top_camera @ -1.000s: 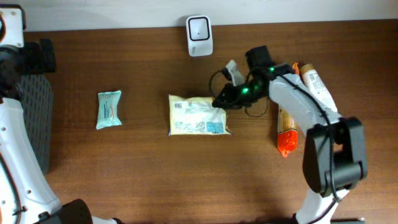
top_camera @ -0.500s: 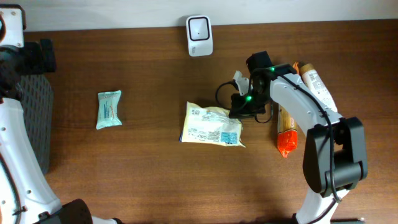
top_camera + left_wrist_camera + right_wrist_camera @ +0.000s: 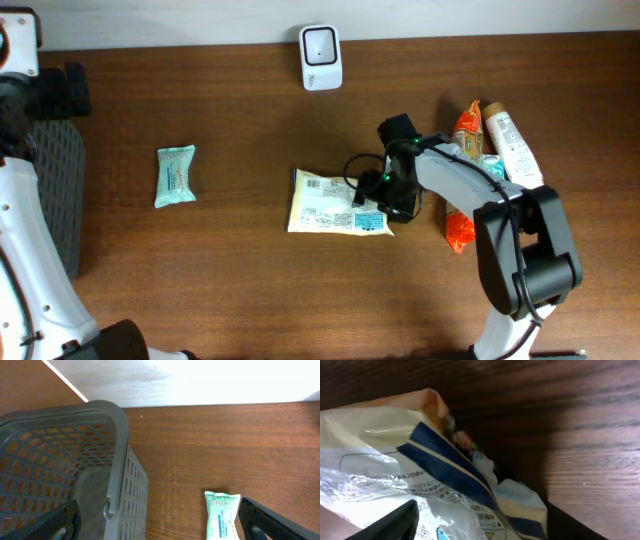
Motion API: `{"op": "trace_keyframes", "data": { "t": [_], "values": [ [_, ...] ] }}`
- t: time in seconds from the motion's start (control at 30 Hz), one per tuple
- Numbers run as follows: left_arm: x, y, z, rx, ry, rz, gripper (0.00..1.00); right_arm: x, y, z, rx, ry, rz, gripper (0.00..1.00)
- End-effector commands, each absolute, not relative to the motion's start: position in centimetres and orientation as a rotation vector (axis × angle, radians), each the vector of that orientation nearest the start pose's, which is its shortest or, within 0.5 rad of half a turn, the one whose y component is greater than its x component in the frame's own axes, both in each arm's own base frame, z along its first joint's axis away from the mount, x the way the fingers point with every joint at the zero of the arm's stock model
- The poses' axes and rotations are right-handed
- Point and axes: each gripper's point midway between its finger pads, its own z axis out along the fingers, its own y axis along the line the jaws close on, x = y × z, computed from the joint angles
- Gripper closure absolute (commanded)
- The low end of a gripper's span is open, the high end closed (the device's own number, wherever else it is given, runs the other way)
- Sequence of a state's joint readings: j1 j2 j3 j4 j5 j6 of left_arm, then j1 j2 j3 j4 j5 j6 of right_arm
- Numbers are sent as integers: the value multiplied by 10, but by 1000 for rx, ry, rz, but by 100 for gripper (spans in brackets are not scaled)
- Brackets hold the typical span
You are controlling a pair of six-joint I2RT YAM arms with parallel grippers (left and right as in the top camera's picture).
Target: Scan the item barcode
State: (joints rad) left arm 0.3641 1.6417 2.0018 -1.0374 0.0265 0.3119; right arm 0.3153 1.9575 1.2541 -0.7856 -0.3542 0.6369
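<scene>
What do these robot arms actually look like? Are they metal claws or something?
The right arm and left arm are smooth white shells with black joints. The right pincer is black, with a small green light and a thin black cable looping beside it. The left pincer is black too.

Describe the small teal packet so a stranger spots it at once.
Start at the grey mesh basket at far left. Just right of it, alone, lies the small packet. It is pale teal, unlike the larger white pouch further right.
</scene>
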Motion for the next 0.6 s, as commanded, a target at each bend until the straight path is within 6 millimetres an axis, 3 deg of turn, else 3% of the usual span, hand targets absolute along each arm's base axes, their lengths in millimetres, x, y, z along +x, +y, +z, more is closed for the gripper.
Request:
{"op": "trace_keyframes", "data": {
  "t": [0.0, 0.03, 0.07, 0.17, 0.2, 0.27, 0.37, 0.43, 0.57],
  "values": [
    [409, 151, 375, -31, 2245, 342, 1, 330, 175, -2, 485, 3111, 424, 28],
    [409, 151, 375, -31, 2245, 342, 1, 327, 185, -16, 445, 3130, 413, 31],
    [409, 151, 375, -31, 2245, 342, 1, 325, 185, -22, 471, 3147, 404, 40],
    [409, 151, 375, -31, 2245, 342, 1, 326, 181, -23, 500, 3146, 407, 89],
    [409, 151, 375, -31, 2245, 342, 1, 326, 182, -23, 497, 3147, 407, 96],
    [409, 151, 375, -31, 2245, 342, 1, 327, 184, -22, 480, 3144, 425, 96],
    [409, 151, 375, -31, 2245, 342, 1, 331, 215, -11, 227, 3116, 719, 96],
    [409, 151, 375, -31, 2245, 342, 1, 331, 224, -5, 139, 3097, 812, 96],
    [409, 151, 375, -31, 2245, 342, 1, 333, 247, 31, -58, 2978, 1045, 96]
  ]
}}
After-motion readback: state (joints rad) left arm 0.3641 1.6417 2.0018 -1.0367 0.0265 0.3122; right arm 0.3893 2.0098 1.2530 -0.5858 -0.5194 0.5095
